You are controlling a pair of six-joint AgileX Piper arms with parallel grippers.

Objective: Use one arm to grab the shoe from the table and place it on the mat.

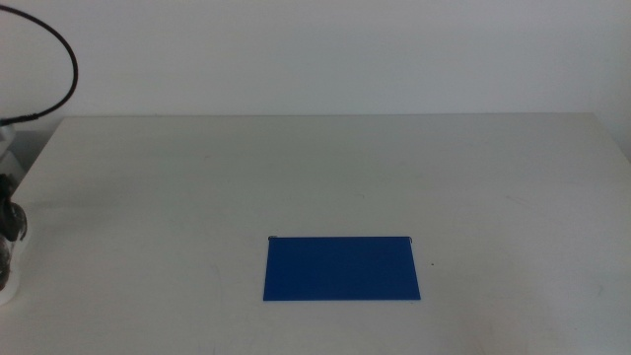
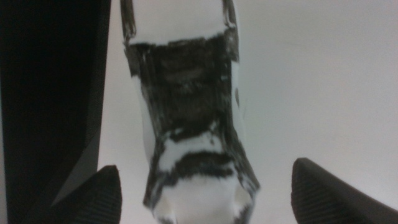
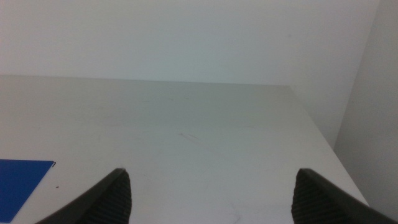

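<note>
The mat (image 1: 341, 267) lies on the counter (image 1: 325, 168), near the front edge at the middle. The shoe (image 1: 10, 237) sits at the far left edge, well apart from it, between the left claw's (image 2: 202, 193) spread jaws.

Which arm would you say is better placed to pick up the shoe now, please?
Left: its gripper hangs open right over the shoe, jaws on either side. The right gripper sees only table and mat.

**No readable text**

No word, brand, number or sign can be read in any view. The shoe (image 2: 193, 124) carries only black scribbled marks that form no letters. The mat (image 1: 341, 268) is plain blue, and the table (image 1: 315, 177) is bare off-white with no label.
</note>
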